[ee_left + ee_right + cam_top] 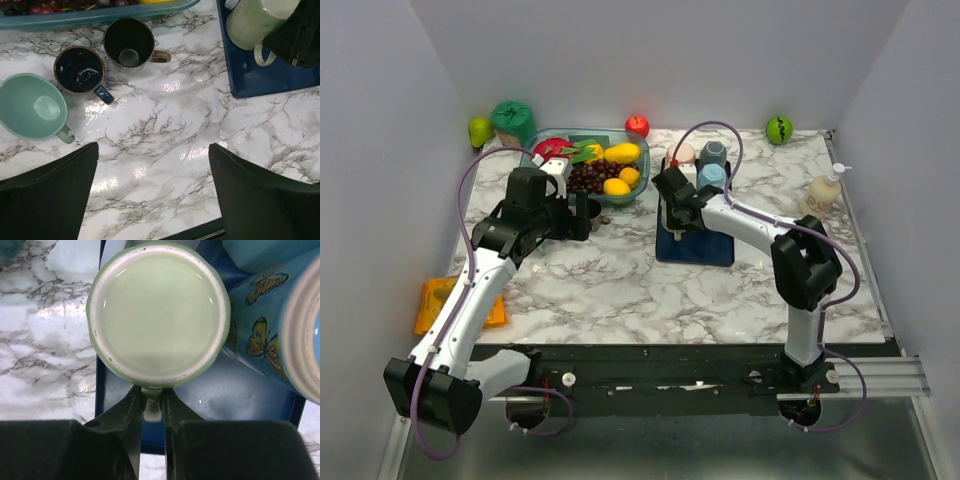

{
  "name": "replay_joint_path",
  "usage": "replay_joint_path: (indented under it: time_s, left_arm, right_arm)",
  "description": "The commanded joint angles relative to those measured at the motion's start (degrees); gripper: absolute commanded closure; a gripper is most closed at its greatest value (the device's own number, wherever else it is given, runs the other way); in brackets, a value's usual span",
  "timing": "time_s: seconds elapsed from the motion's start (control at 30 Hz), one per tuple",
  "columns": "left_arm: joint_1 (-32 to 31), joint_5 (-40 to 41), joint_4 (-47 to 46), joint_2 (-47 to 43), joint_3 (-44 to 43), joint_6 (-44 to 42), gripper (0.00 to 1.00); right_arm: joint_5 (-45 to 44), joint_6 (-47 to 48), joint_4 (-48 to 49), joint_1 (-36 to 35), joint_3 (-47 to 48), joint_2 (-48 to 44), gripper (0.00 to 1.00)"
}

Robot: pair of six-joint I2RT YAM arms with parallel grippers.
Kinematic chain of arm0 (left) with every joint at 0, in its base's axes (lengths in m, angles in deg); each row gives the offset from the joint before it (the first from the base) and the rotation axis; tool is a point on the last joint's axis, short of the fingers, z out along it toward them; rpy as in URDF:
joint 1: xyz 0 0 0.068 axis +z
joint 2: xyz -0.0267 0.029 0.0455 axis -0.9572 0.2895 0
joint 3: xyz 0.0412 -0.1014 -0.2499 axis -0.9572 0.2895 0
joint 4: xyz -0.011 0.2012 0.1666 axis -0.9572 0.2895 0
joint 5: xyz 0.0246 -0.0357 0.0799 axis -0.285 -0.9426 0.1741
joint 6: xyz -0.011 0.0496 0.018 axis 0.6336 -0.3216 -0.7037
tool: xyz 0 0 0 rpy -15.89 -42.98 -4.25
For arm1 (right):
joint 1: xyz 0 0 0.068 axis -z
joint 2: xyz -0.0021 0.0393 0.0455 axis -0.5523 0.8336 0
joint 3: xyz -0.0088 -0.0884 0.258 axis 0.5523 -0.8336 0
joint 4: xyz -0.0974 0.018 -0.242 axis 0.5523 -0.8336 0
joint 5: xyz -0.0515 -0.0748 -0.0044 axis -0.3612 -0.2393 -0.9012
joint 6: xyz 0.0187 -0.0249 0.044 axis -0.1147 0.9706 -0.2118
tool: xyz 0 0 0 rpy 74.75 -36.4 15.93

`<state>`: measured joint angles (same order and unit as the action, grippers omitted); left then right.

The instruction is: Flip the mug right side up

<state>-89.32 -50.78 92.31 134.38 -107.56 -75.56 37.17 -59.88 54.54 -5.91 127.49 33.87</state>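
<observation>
A light green mug (157, 315) stands upside down on the blue tray (225, 395), its pale base facing the right wrist camera. My right gripper (152, 402) is shut on the mug's handle (152, 412), one finger on each side. I cannot tell whether the mug is lifted off the tray. The mug also shows in the left wrist view (247, 22), partly behind the right gripper (300, 35). In the top view the right gripper (675, 205) covers it. My left gripper (152, 150) is open and empty above bare marble, left of the tray (695, 250).
Three upright mugs stand under the left gripper: teal (32, 107), navy (79, 70), dark brown (129, 43). A blue butterfly mug (270, 330) crowds the green mug on the tray. A fruit bin (585, 160) sits behind; a soap bottle (823, 190) stands right.
</observation>
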Motion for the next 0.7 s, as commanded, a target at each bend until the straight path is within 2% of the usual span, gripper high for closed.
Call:
replay_joint_path:
  time_s: [0.0, 0.33, 0.57, 0.67]
  left_arm:
    - [0.0, -2.5, -1.3, -1.5, 0.8, 0.9, 0.01]
    - [0.0, -8.2, -3.7, -2.4, 2.7, 3.4, 0.01]
    - [0.0, -13.7, -6.5, -3.3, 3.9, 6.4, 0.01]
    - [0.0, -17.5, -8.4, -3.7, 5.2, 8.7, 0.01]
  right_arm:
    - [4.5, 0.1, 3.2, -0.1, -1.1, -6.1, 1.00]
    - [11.0, -3.0, 3.5, -0.1, -3.4, -16.1, 1.00]
    - [25.1, -11.2, 4.0, 1.2, -5.8, -21.1, 1.00]
    - [31.2, -16.1, 7.7, 1.6, -8.0, -23.3, 1.00]
